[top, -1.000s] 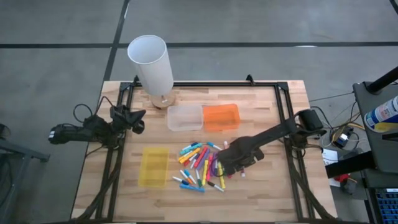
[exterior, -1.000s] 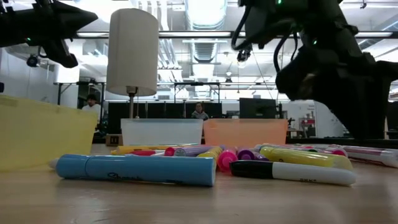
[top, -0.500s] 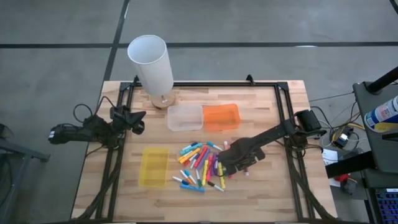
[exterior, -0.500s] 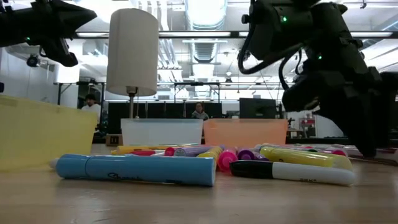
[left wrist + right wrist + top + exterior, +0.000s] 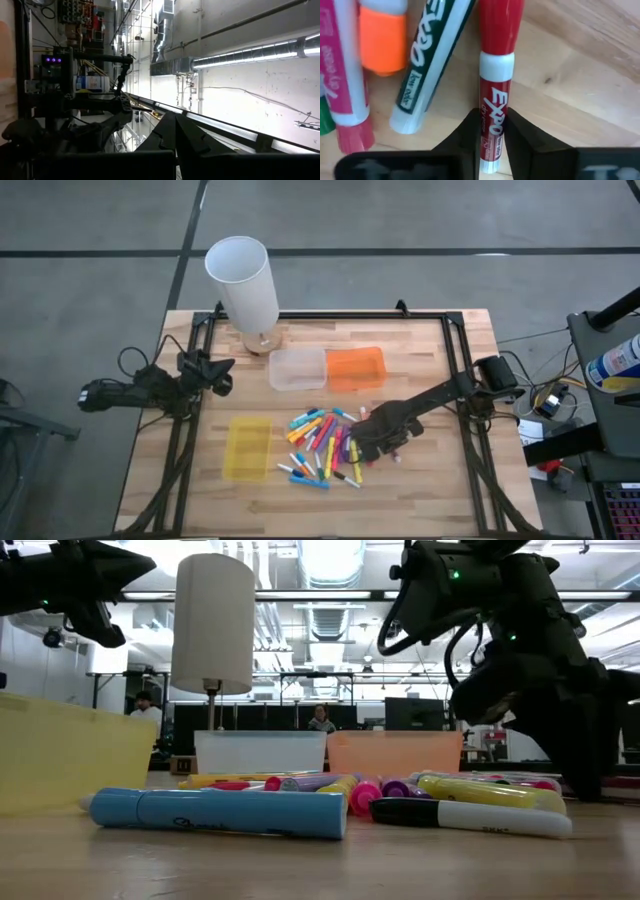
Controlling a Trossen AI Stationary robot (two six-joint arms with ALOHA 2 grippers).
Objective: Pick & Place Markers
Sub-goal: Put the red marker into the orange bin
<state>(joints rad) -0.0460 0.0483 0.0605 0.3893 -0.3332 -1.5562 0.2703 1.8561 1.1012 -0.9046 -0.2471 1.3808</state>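
The right end effector [image 5: 490, 137] is down at the desk [image 5: 420, 490] on the right edge of the marker pile, and the right wrist view shows its two dark fingers [image 5: 465, 140] pinched against both sides of a red marker [image 5: 496, 80] near its white butt end, the red cap pointing to the top of the frame. In the high view that end effector [image 5: 372, 442] sits just right of frame centre.

The grip looks to be far from the marker's middle, so on lifting the long capped end could droop and pivot between the pads, or slide out altogether. A green marker [image 5: 432, 60] lies just beside it at the left centre of the wrist frame, angled toward the red one, with an orange marker [image 5: 382, 40] and a pink marker [image 5: 347, 85] further left; a finger dragging sideways could nudge these and scatter the pile.

The rest of the markers [image 5: 320, 445] lie in a loose heap at the centre of the high view, between the yellow tray [image 5: 247, 447] at lower left and the clear tray [image 5: 297, 368] and orange tray [image 5: 355, 367] above. A low carry toward either could clip a tray wall.

The left end effector [image 5: 215, 373] waits at the left edge of the high view with its fingers together, holding nothing, well apart from the pile.
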